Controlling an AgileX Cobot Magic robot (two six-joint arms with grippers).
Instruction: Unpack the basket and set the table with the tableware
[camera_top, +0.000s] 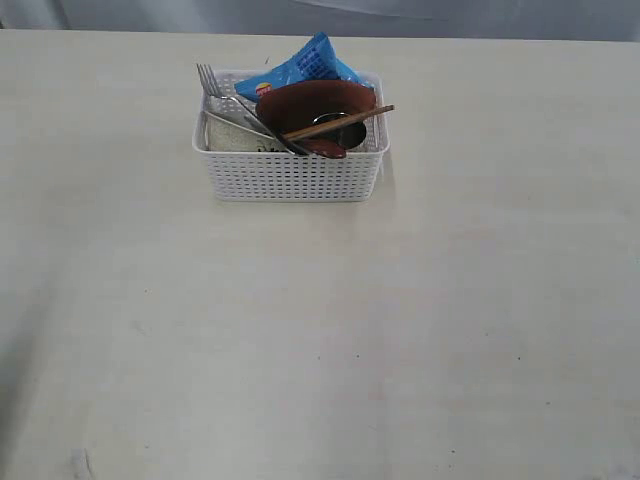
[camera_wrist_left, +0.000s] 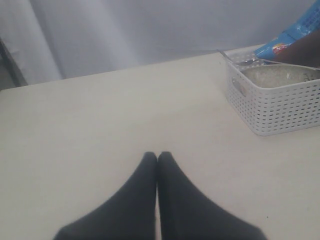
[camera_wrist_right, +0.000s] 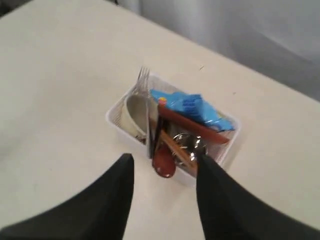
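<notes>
Wide pale table (camera_top: 320, 350) around basket (camera_top: 290, 175) near far edge; left gripper (camera_wrist_left: 157, 156) pressed together; right gripper (camera_wrist_right: 165, 159) spread apart

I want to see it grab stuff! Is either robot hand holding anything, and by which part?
Nothing is held. The left gripper is shut and empty; the right gripper is open, away from the basket.

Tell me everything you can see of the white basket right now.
The basket is white plastic, rectangular, with perforated lattice walls and a solid rim. It stands upright on the table, toward the far side in the exterior view. It is packed: a fork and a blue bag stick up past the rim, a reddish-brown plate leans inside, chopsticks poke over the right rim, and a pale bowl fills the left end.
</notes>
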